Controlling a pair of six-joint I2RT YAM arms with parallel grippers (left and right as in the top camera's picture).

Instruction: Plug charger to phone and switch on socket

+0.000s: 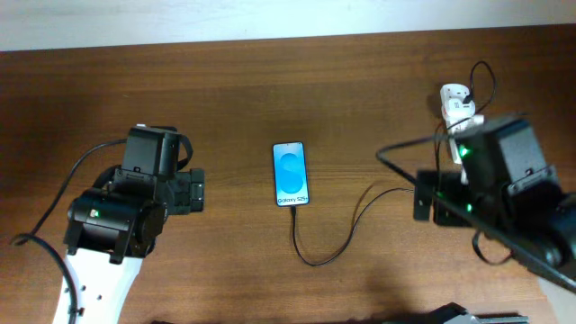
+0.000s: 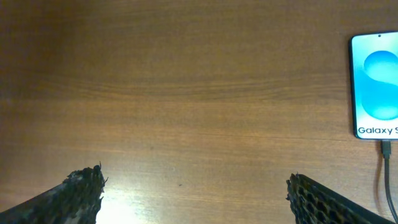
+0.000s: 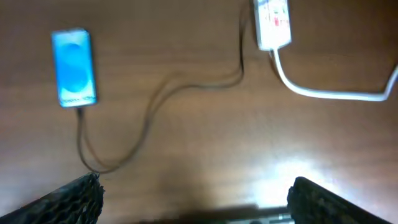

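Note:
The phone (image 1: 291, 174) lies flat mid-table with its blue screen lit; it also shows in the left wrist view (image 2: 375, 85) and the right wrist view (image 3: 74, 68). The thin black charger cable (image 1: 317, 258) meets the phone's near end and loops right toward the socket (image 1: 456, 105), a white power strip partly hidden under my right arm; in the right wrist view the socket (image 3: 272, 22) trails a thick white cord (image 3: 323, 93). My left gripper (image 2: 194, 186) is open and empty, left of the phone. My right gripper (image 3: 196, 193) is open and empty, above bare wood near the cable.
The brown wooden table (image 1: 243, 99) ends at a pale wall along the far edge. The right arm's own black cables (image 1: 405, 148) arch over the area beside the socket.

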